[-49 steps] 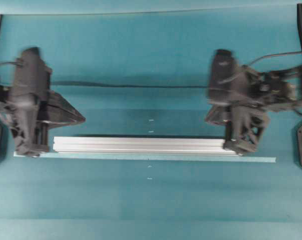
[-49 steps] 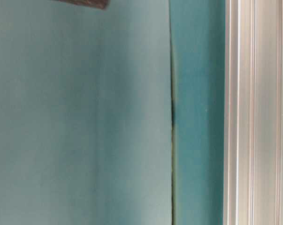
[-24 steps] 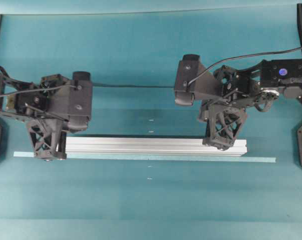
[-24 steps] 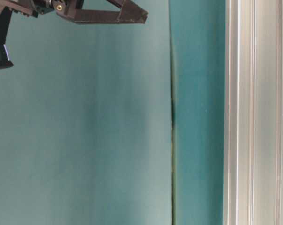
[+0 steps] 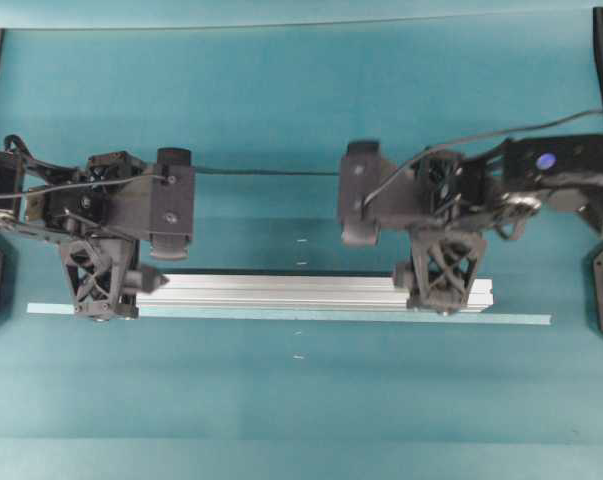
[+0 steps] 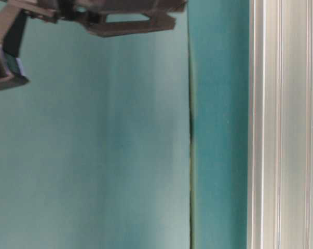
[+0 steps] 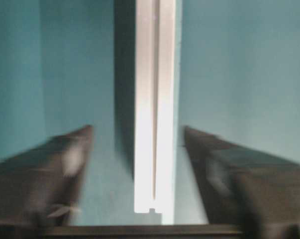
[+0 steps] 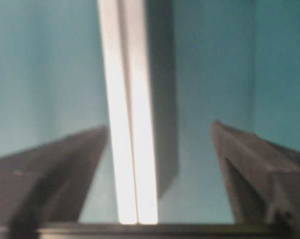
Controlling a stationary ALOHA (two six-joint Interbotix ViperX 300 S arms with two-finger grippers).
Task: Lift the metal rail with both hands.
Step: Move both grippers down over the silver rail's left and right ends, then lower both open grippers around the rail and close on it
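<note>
In the overhead view the left gripper [image 5: 116,290] covers the left end of the metal rail [image 5: 281,291], and the right gripper [image 5: 443,285] hides a stretch near its right end; whether any finger touches the bar cannot be told there. Both arms are cut off by the frame's side edges. In the table-level view the rail [image 6: 283,124] runs off the top, bottom and right edges, and a dark gripper part [image 6: 94,15] at the upper left is cropped and blurred. Both wrist views are smeared: the left gripper's fingers [image 7: 45,169] and the right gripper's fingers [image 8: 254,169] are soft dark wedges cut by the lower edge, with the rail [image 7: 154,109] [image 8: 130,124] leaving the top.
</note>
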